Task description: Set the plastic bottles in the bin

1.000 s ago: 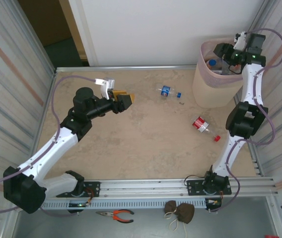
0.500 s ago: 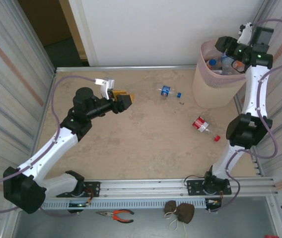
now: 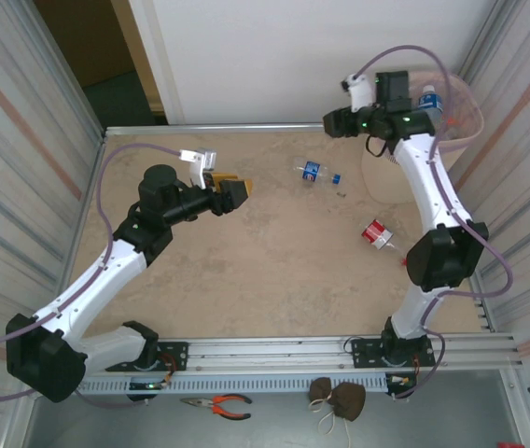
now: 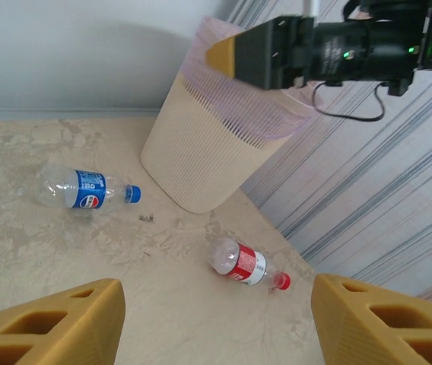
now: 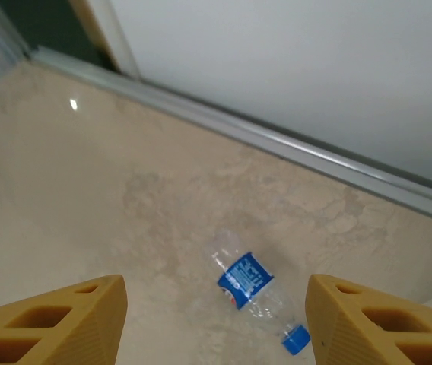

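Observation:
A clear plastic bottle with a blue label [image 3: 313,172] lies on the table left of the bin [image 3: 405,177]. A red-labelled bottle [image 3: 377,233] lies nearer the front, by the right arm. More bottles [image 3: 428,98] show inside the bin. My right gripper [image 3: 332,122] hangs open and empty above the table just left of the bin's rim, with the blue-label bottle [image 5: 254,285] below it. My left gripper [image 3: 232,189] is open and empty over the left half of the table, facing the bin [image 4: 208,144], the blue-label bottle [image 4: 87,186] and the red-labelled bottle [image 4: 243,262].
Corrugated metal walls close in both sides. A metal rail [image 3: 274,353] runs along the near edge, with orange-handled pliers [image 3: 216,404] and a brown pouch [image 3: 337,397] below it. The right arm crosses in front of the bin.
My right arm has swung left from over the bin's mouth and now hangs over the table above the blue-label bottle. The left arm has not moved.

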Robot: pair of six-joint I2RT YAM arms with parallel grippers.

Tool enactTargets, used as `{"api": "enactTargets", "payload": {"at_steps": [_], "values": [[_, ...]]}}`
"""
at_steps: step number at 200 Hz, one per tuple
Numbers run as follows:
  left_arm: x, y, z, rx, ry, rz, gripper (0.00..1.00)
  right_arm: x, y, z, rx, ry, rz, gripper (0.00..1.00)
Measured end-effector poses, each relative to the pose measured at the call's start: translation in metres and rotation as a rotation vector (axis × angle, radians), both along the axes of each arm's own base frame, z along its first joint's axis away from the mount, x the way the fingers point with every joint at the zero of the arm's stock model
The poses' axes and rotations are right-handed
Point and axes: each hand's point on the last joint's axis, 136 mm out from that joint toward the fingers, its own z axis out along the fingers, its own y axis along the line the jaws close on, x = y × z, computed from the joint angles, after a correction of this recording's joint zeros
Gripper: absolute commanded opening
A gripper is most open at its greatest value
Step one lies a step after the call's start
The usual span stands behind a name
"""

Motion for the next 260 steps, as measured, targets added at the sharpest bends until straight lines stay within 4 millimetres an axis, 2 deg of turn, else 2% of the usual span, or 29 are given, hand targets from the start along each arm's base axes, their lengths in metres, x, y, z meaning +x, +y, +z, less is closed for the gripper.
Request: {"api": "enactTargets", "payload": {"at_steps": [17,41,81,102,134,166,220,260], "values": [[0.001,0.002,-0.002,0.005,0.009,0.004,0.66,0.004,0.011,-0.028,-0.105,0.005,0.053,0.68],[0.000,0.002,-0.003,0.007,0.012,0.004,0.65,0.013,0.028,-0.081,-0.242,0.048,0.154,0.68],[-0.002,0.004,-0.003,0.012,0.014,0.011,0.66,0.033,0.047,-0.163,-0.350,0.132,0.266,0.75],[-0.003,0.004,-0.003,0.013,0.015,0.011,0.66,0.048,0.050,-0.193,-0.387,0.152,0.285,0.77],[-0.002,0.006,-0.008,0.020,0.023,0.022,0.66,0.072,0.056,-0.218,-0.407,0.149,0.303,0.79],[0.000,0.007,-0.009,0.024,0.026,0.035,0.66,0.083,0.059,-0.237,-0.413,0.167,0.312,0.78],[0.000,0.008,-0.009,0.024,0.027,0.038,0.65,0.072,0.056,-0.273,-0.421,0.268,0.332,0.71],[0.000,0.008,-0.009,0.022,0.030,0.038,0.65,0.065,0.054,-0.279,-0.415,0.308,0.337,0.58]]}}
